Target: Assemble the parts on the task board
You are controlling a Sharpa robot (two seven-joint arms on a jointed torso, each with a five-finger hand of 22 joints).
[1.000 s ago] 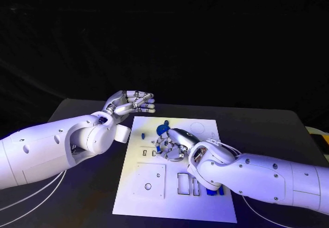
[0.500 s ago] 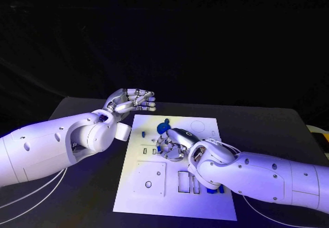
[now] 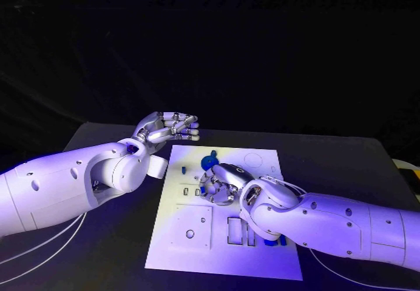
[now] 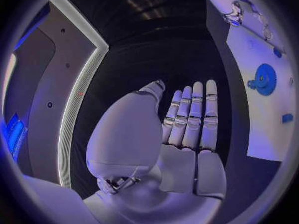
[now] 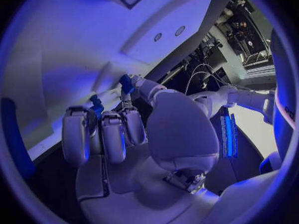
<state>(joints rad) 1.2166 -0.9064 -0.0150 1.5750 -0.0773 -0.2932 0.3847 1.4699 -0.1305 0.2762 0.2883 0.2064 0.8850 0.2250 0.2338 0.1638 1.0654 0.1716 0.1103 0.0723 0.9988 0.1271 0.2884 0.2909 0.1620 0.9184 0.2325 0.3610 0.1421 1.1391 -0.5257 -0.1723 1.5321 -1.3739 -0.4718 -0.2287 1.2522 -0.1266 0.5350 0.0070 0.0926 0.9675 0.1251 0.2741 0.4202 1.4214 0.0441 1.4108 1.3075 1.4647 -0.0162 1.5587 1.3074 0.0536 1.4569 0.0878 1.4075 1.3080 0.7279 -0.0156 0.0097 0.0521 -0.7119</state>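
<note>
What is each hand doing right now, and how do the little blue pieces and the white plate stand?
left hand: raised beyond the plate's far left corner, fingers together, holds nothing.
right hand: down over the plate's middle, fingers curled; a small blue part at the fingertips.
blue gear: lies flat on the plate.
task board: flat on the table.

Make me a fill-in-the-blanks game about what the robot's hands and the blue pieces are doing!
1. The task board is the colour ____.
2. The blue gear lies on the ____.
3. The hand over the middle of the board is the robot's ____ hand.
4. The left hand is raised near the board's far corner, holding ____.

Missing words: white; task board; right; nothing
</note>
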